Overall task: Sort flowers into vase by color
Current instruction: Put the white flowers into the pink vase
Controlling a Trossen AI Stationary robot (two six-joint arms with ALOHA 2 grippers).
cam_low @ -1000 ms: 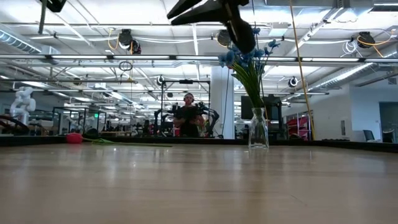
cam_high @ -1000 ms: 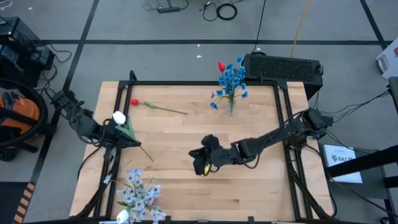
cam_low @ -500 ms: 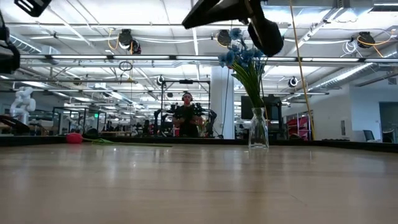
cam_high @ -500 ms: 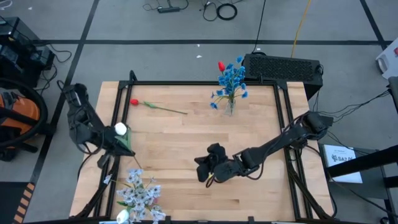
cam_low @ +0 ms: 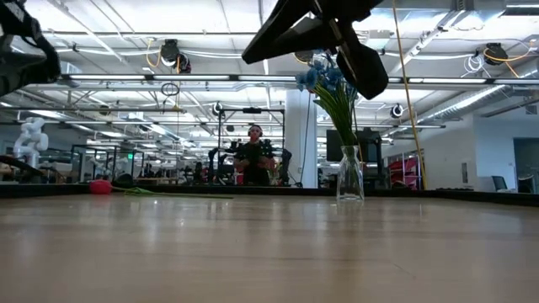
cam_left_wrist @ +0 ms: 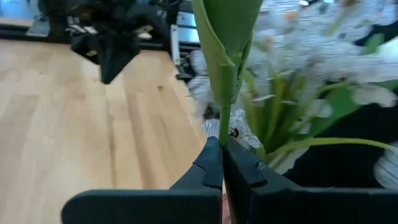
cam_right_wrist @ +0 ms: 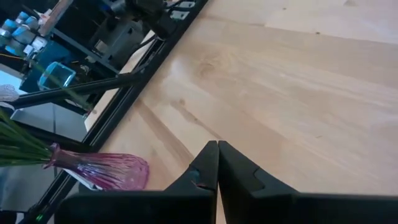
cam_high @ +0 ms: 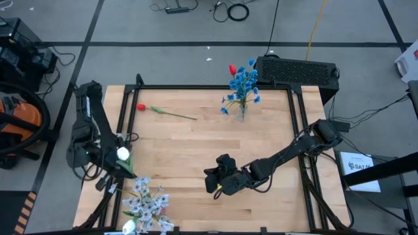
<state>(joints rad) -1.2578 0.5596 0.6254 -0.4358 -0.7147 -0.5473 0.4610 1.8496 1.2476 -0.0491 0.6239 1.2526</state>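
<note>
Delivery step in hand: left end effector [cam_high: 116,163], closed on white bud flower [cam_high: 123,154], hovers at lower left of high view, just above pale lavender bouquet [cam_high: 145,202]. Next, probably: lower stem into that vase. Right end effector [cam_high: 214,184] closed, empty, at lower centre over counter [cam_high: 261,143].

Wooden table [cam_high: 261,130], black frame rail [cam_high: 215,87] along edges. Black box [cam_high: 297,68] beyond far edge. Cables [cam_high: 232,10] on floor. Person [cam_low: 253,156] standing far back in room.
</note>
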